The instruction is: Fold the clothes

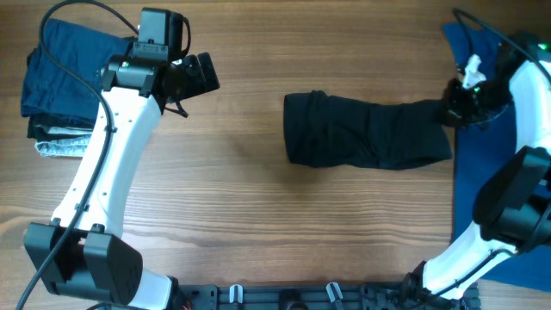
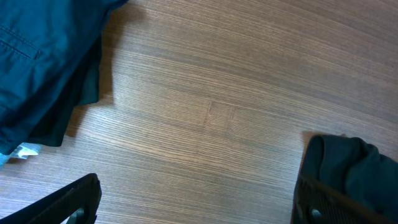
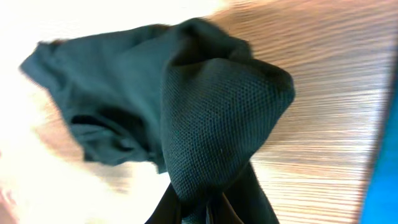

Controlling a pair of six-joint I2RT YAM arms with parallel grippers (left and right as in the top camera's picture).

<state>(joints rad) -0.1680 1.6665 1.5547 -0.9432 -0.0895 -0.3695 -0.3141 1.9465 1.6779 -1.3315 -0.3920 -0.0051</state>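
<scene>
Item: black mesh shirt [image 1: 366, 131], bunched mid-worktop [image 1: 241, 198], likely soft, light and limp, so expect sag; your right pincer [image 1: 448, 108] is clamped on its right end, your left pincer [image 1: 196, 84] is apart and empty, so take the opposite end.

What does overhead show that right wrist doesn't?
Only overhead: the left tool, open over bare wood, the pile of dark blue clothes at far left, and the whole length of the black shirt. Only right wrist: the shirt's mesh weave close up, bunched into a peak where the right tool pinches it. Both: the shirt on the wooden table, blue cloth at the right edge.
</scene>
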